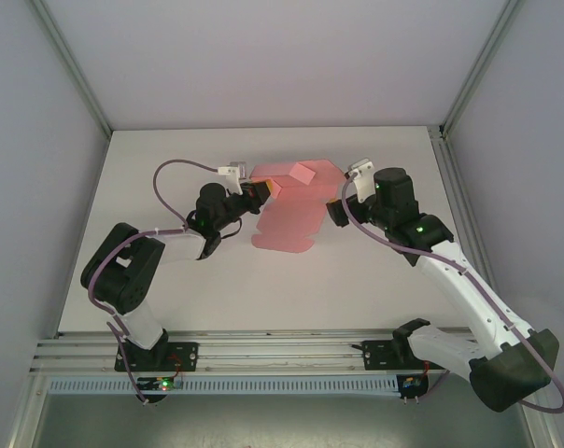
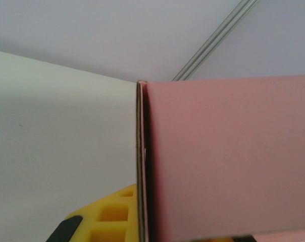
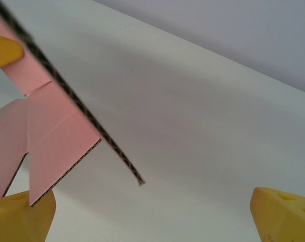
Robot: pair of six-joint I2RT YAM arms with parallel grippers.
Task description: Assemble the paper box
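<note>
Pinching the paper box (image 1: 287, 219) by its left edge, your left gripper (image 1: 260, 192) is clamped tight, steadying the half-folded sheet above the counter (image 1: 170, 280); your right gripper (image 1: 341, 203) stands wide open at its right flap, empty, probably ready to fold.

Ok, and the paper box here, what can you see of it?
The paper box is a pale-pink die-cut card sheet, not yet a box: its near panels seem to hang above the white table, its far panels are folded up. Cut edges show brown corrugation. The left end effector is shut on an upright panel at the sheet's left edge; the right end effector stands open at its right flaps, contact unclear.
</note>
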